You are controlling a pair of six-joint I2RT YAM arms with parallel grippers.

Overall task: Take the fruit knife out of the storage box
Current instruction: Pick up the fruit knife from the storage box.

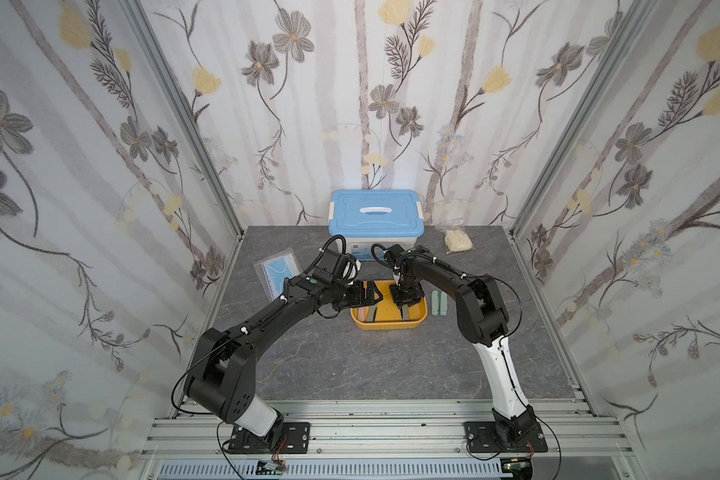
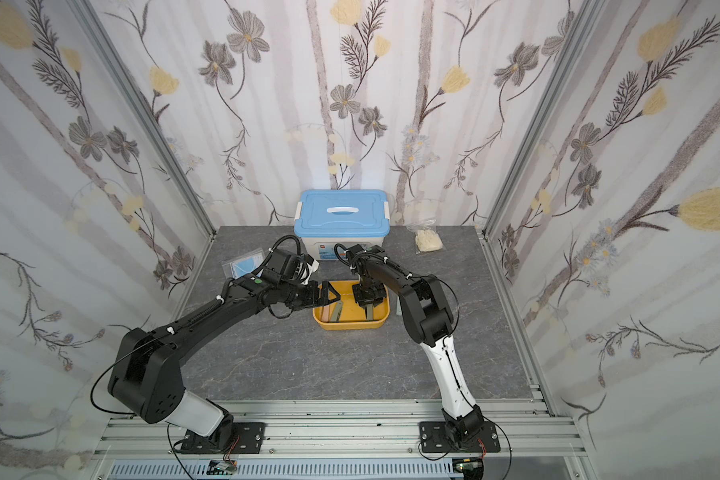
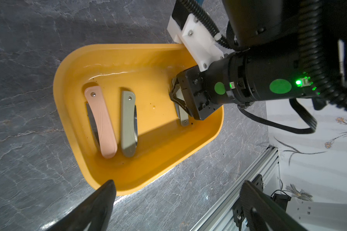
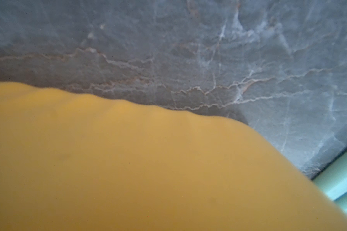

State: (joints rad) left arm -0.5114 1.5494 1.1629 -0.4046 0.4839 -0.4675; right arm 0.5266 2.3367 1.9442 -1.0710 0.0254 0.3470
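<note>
A: Where do we stand with the fruit knife (image 3: 183,120)?
B: It lies flat on the floor of the storage box (image 1: 387,325), in the right-hand part, close beside the right wall. Our right arm (image 1: 437,270) is straight above it, wrist pointing down, so the knife is directly under the jaws, not off to any side.
A: And its long axis?
B: In both top views it runs roughly front to back, a little slanted, along that wall. We have the right jaws set across that axis, on the handle's two long flanks.
A: How do the jaws stand?
B: Drawn in to a narrow gap the width of the folded handle. From the left wrist view we read that as a pinch on the knife, which rests on the box floor.
A: And our left arm (image 1: 275,311)?
B: The left jaws are spread fully wide and hold nothing. They hover at the box's left edge, nearer the pink knife (image 3: 101,124) and the grey-green knife (image 3: 128,124), which lie side by side in the left part, well apart from ours.
A: So the right arm moves?
B: We judge so: a lift straight up until the knife clears the right wall, then out to the right, where two knives (image 1: 434,303) lie on the bench (image 1: 350,365) just beside the box
</note>
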